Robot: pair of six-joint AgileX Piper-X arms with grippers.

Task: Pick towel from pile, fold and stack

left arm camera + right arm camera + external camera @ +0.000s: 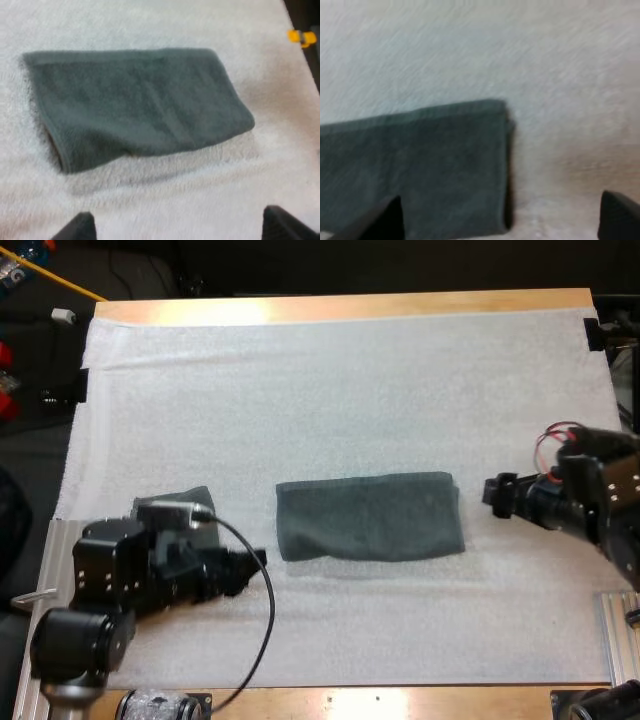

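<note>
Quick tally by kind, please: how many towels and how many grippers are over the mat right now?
Towels: 2 (folded towel at centre; second towel partly hidden beside the left gripper)
Grippers: 2 (left gripper and right gripper, both open)
Total: 4

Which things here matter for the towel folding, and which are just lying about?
Job: folded towel; second towel beside the left arm; left hand and right hand, both open.
Just there: white mat; wooden table.
</note>
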